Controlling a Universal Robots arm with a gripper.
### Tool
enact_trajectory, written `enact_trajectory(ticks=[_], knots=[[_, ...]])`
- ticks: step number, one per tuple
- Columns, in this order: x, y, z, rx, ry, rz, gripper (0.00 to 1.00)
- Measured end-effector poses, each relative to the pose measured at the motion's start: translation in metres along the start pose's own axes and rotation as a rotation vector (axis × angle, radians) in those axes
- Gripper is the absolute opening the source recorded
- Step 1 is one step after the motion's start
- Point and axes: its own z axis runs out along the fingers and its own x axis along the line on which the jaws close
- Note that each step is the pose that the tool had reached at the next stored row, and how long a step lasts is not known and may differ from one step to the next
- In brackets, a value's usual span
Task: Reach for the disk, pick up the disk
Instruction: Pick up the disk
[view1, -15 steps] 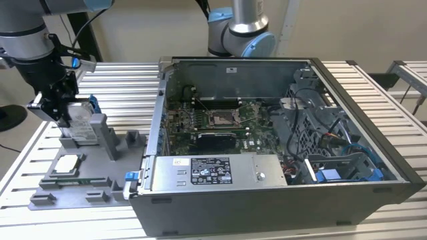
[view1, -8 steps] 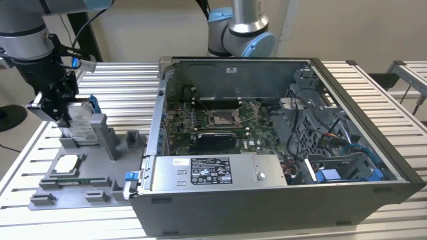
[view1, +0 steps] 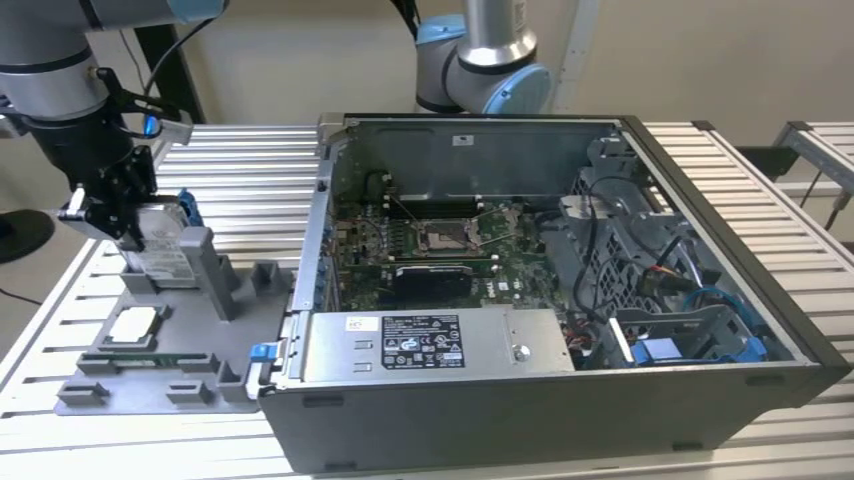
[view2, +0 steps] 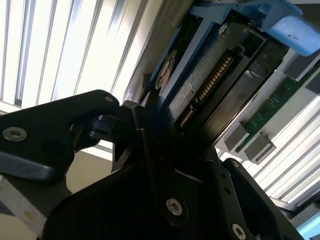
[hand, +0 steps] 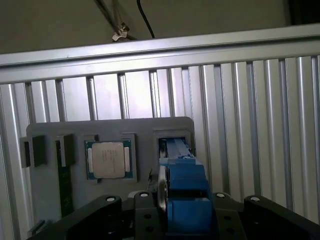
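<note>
The disk (view1: 163, 238) stands on edge in a slot of the grey holder tray (view1: 200, 330), at the exterior view's left. It is silver-grey with a bright blue bracket. My gripper (view1: 130, 222) comes down from above and is shut on the disk, one black finger on each flat side. In the second wrist view the disk (view2: 210, 82) shows its connector edge and blue frame, running down between the black fingers (view2: 142, 132). In the first wrist view its blue bracket (hand: 184, 187) sits between the two finger bases of my gripper (hand: 182, 202).
A square silver chip (view1: 134, 325) (hand: 110, 160) lies in the same tray, with a memory stick (view1: 144, 360) near its front edge. An open computer case (view1: 561, 250) stands close on the exterior view's right. A second arm (view1: 481, 60) stands behind it. The table (view1: 254, 170) is slatted metal.
</note>
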Motion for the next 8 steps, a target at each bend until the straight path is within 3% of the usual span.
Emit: enact_trajectory(ticks=[8], knots=[[0.0, 0.0, 0.0001, 0.0, 0.0, 0.0, 0.0]])
